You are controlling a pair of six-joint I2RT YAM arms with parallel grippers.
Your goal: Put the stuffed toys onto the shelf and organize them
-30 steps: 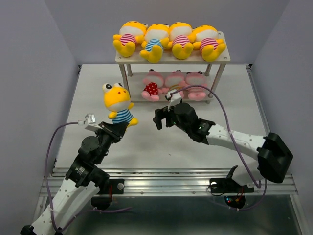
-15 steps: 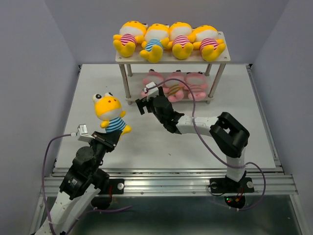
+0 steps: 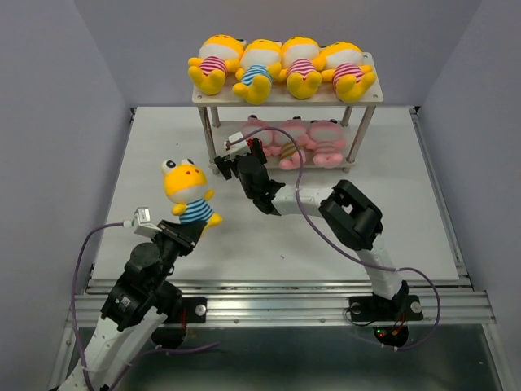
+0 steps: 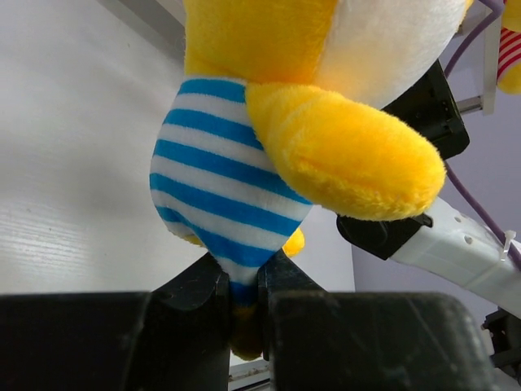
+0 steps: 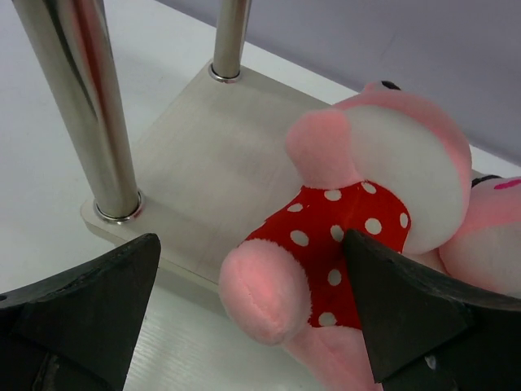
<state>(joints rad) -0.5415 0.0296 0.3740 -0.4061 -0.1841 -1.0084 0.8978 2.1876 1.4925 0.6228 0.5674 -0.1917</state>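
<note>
The shelf stands at the back, with several yellow stuffed toys lying along its top board. Pink stuffed toys fill the lower tier. My left gripper is shut on the bottom of a yellow toy in a blue-striped shirt, held upright above the table's left side. My right gripper is open at the lower board's left end. Its fingers stand either side of the leg of a pink toy in a red dotted outfit, which lies on the lower board.
The shelf's front left metal leg stands just left of my right gripper. The right arm's elbow is folded over the white table. Purple cables trail from both wrists. Grey walls close in both sides.
My right gripper has swung left and forward to the lower tier's left end, staying open. The left arm has carried the blue-striped toy slightly left and nearer.
</note>
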